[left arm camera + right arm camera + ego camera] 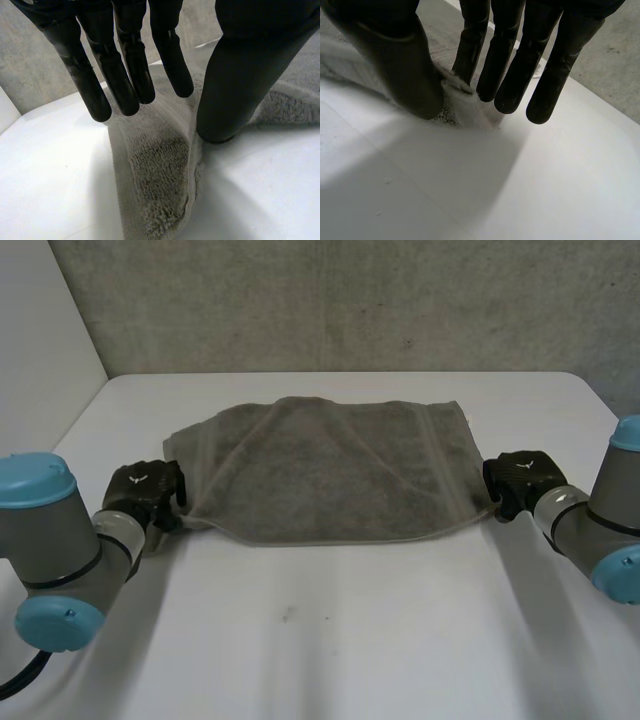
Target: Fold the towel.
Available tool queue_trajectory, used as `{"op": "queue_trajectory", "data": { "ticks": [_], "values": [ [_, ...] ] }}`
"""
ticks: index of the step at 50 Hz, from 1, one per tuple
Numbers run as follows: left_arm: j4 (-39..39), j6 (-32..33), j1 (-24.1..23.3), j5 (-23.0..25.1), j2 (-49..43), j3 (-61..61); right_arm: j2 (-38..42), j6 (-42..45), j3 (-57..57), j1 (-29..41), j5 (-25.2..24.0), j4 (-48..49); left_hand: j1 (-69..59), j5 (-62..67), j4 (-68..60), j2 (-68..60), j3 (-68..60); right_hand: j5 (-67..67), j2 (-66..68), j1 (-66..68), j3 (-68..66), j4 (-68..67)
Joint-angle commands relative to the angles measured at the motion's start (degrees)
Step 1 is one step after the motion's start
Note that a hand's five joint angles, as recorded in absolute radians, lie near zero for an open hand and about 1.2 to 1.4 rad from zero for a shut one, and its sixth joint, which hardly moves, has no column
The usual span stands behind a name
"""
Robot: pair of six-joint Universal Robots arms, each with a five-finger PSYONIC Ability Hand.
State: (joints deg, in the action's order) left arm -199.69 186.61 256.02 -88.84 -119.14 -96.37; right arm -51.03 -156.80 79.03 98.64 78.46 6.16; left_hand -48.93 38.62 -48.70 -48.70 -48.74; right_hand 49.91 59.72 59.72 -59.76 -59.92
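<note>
- Nearest the camera in the head view lies a bare stretch of white worktop (330,640), with the left arm (50,540) and the right arm (600,530) reaching in from either side.
- A little further on, the left hand (148,492) sits at the near left corner of the towel (330,470), and the right hand (520,480) sits at its near right corner.
- In the left wrist view the left hand (120,75) is partly closed. Its fingers (95,95) are straight and rest against the cloth. The thumb (235,85) is set opposite them, its tip down beside a raised ridge of the towel (160,180). The cloth near that corner is clasped between thumb and fingers, off the worktop (50,175).
- In the right wrist view the right hand (395,60) is also partly closed. Its fingers (510,75) are straight and side by side, and the thumb stands opposite them. The fuzzy tip of the towel (452,107) is pinched between thumb and nearest finger just above the worktop (545,190).
- Between the two hands the grey towel is held up at its near edge, wider than it is deep. Its near edge sags slightly, and soft creases run across the top layer.
- Beyond the towel is a narrow strip of worktop, then a rough grey wall (350,300).
</note>
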Motion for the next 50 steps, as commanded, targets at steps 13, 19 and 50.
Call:
{"op": "queue_trajectory", "data": {
  "ticks": [13,19,50],
  "values": [
    [-0.17,0.25,0.09,-0.02,-3.56,1.62,-1.44,-0.35,0.51,-0.47,-2.53,-0.01,2.88,-2.57,2.66,2.66,2.70,20.09,20.28,20.28,-20.24,-20.08],
    [-1.84,0.16,0.09,-0.10,-4.17,1.71,-4.42,-1.14,1.21,-1.43,-2.44,-0.27,2.88,-2.57,2.66,2.66,2.70,20.09,20.28,20.28,-20.24,-20.08],
    [4.29,16.40,0.09,0.07,16.72,-11.89,-20.86,8.26,2.36,-11.28,-11.93,-19.17,-31.07,31.38,-31.30,-31.30,-31.26,20.09,20.28,20.28,-20.24,-20.08]
  ]
}}
